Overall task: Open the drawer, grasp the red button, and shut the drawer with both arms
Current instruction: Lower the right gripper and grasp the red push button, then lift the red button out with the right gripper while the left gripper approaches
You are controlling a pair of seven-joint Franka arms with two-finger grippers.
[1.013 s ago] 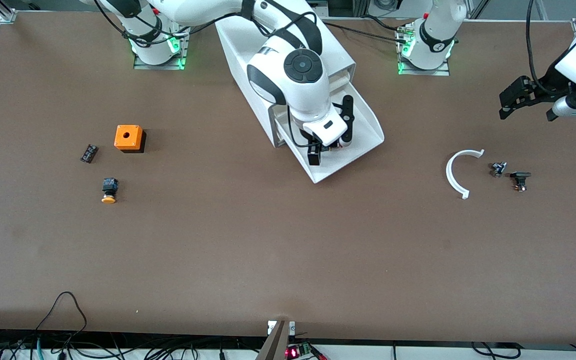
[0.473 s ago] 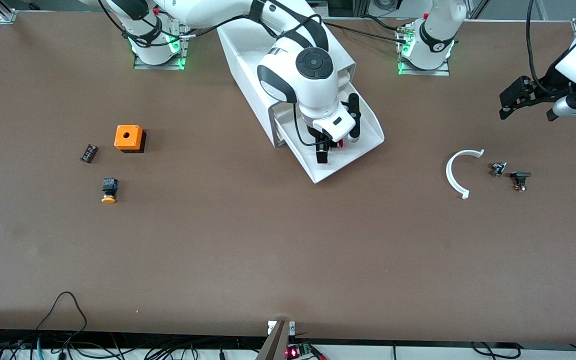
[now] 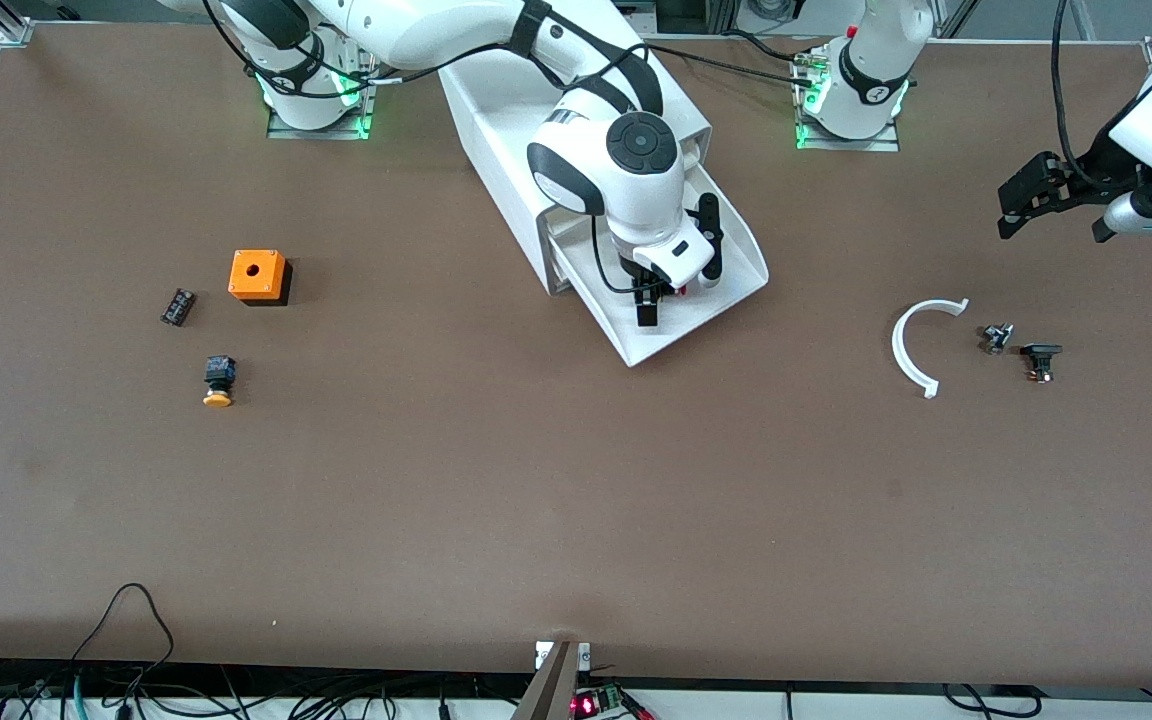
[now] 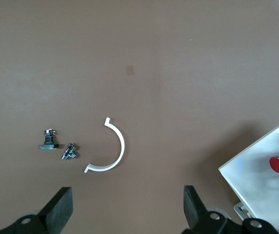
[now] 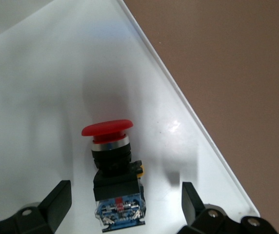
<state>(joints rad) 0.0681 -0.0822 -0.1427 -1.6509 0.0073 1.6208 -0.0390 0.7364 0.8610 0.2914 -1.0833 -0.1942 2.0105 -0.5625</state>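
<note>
while spread, right gripper straddles the button.

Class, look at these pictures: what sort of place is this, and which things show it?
Probably a robotics lab bench. Two arms bolted to a brown table, small parts such as a red-capped button in an open drawer, and cables along the edge suggest it.
</note>
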